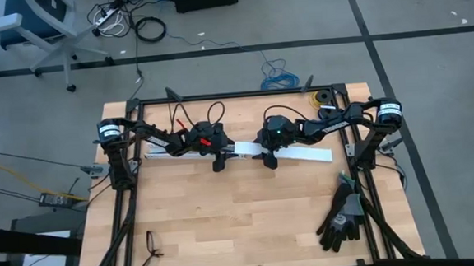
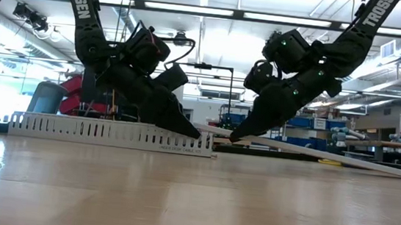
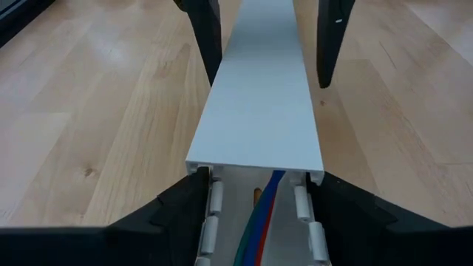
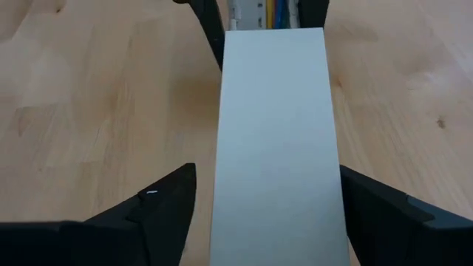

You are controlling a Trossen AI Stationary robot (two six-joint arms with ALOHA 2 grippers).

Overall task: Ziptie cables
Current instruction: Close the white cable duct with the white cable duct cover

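Observation:
A white slotted duct (image 1: 172,152) (image 2: 110,132) lies along the table's far part. Thin blue, green, red and orange wires (image 3: 262,207) lie inside it. A flat white cover (image 1: 304,153) (image 4: 277,133) rests one end on the duct's right end (image 3: 255,159) and slopes down to the right (image 2: 329,154). My left gripper (image 1: 218,160) (image 3: 255,185) is at that duct end. My right gripper (image 1: 269,159) (image 4: 267,174) is open, one finger on each side of the cover; bare wood shows between one finger (image 4: 170,192) and the cover's edge. No ziptie shows. My left gripper holds the slotted duct at its right end, one finger (image 3: 177,207) against each outer side wall (image 3: 214,199). The fingers slant down from the table's left and lie along the duct. The duct rests flat on the table.
A pair of black gloves (image 1: 341,217) lies near the table's right near corner, and a small dark looped object (image 1: 151,252) near the left near corner. A yellow roll (image 1: 324,97) sits at the far right. A coiled blue cable (image 1: 279,73) lies on the floor beyond the table.

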